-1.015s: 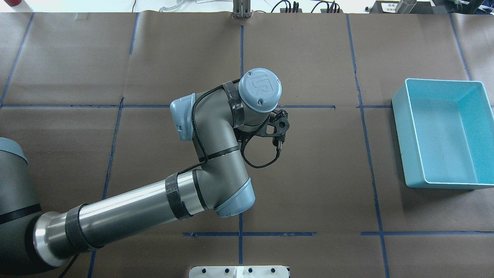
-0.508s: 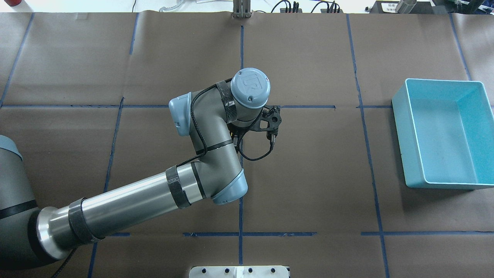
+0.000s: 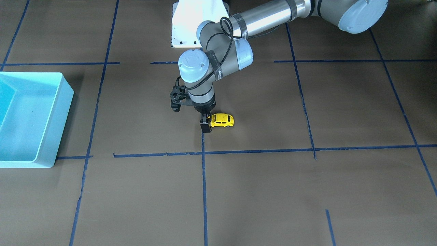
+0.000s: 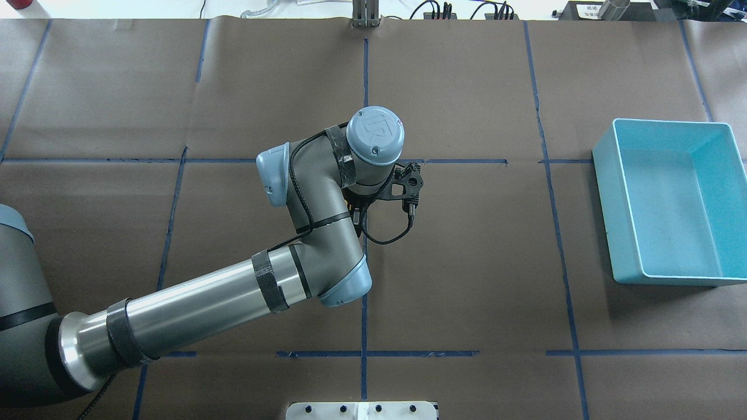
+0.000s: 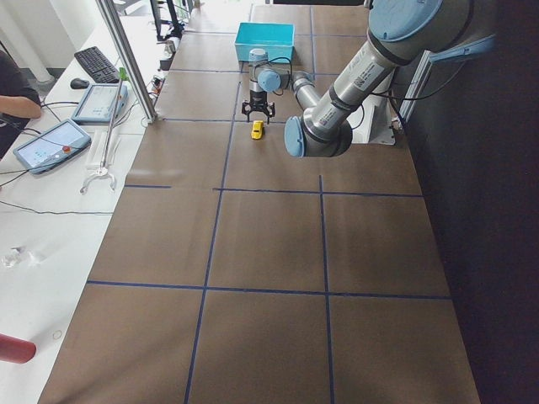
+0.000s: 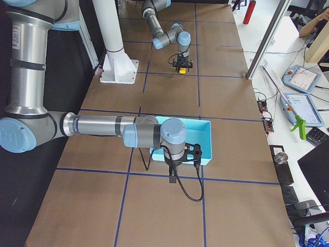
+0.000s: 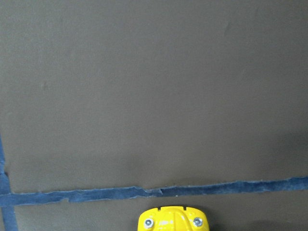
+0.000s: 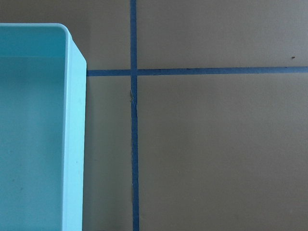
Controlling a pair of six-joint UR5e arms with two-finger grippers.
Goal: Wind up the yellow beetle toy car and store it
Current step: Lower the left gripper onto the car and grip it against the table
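Observation:
The yellow beetle toy car stands on its wheels on the brown table, near the middle. My left gripper points straight down and is open at one end of it. One dark finger covers that end and the rest of the body sticks out sideways. The left wrist view shows only the car's yellow tip at its bottom edge. In the overhead view the left wrist hides both car and gripper. My right gripper hangs beside the light blue bin. I cannot tell whether it is open or shut.
The light blue bin sits between the two arms, with nothing showing inside. Its rim fills the left of the right wrist view. Blue tape lines cross the brown paper. A white base plate lies at the robot's side.
In the overhead view the left wrist has slid left, about a wrist cap's half-width. Most of that move came early. The bin has not moved.

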